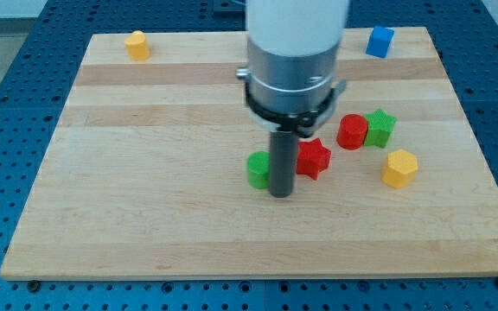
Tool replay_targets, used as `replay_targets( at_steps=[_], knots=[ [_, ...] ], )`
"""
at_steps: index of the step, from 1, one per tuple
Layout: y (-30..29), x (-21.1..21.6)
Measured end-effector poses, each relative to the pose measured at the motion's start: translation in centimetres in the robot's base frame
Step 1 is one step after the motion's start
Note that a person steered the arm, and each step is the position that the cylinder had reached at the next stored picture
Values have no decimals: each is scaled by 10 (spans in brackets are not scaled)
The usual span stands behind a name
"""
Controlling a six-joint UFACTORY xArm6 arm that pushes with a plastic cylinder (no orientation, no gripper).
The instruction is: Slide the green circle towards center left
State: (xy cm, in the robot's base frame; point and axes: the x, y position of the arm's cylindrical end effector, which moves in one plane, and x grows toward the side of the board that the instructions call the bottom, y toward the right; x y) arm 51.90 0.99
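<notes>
- The green circle lies near the middle of the wooden board, a little toward the view's bottom, with only its left part showing; the rest is hidden behind the rod.
- My tip is on the board just beside the circle, at about its 4 o'clock. The rod appears to touch the circle's right flank, though I cannot tell for sure, since the rod covers that edge.
- The tool is a plain rod with nothing to open or close; it grips nothing and can only push.
- The relation that matters: the circle lies at roughly 10 o'clock from my tip, and centre left lies at 9 o'clock from the circle. I judge a push toward 9 o'clock would drive it that way, though my tip sits slightly low on the circle and could nudge it toward 11 o'clock.
- The red star lies close at 2 o'clock from my tip, on the side away from the push.
- The red cylinder, green star and yellow hexagon lie further toward 3 o'clock, well apart from the circle.
- The board toward 9 o'clock of the circle holds no block.
</notes>
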Motion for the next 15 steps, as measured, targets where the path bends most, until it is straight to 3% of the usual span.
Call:
replay_targets(
  at_steps=[4, 6, 10, 15],
  knots=[
    [-26, -66],
    [-84, -91],
    [-140, -72],
    [-148, -108]
  ],
)
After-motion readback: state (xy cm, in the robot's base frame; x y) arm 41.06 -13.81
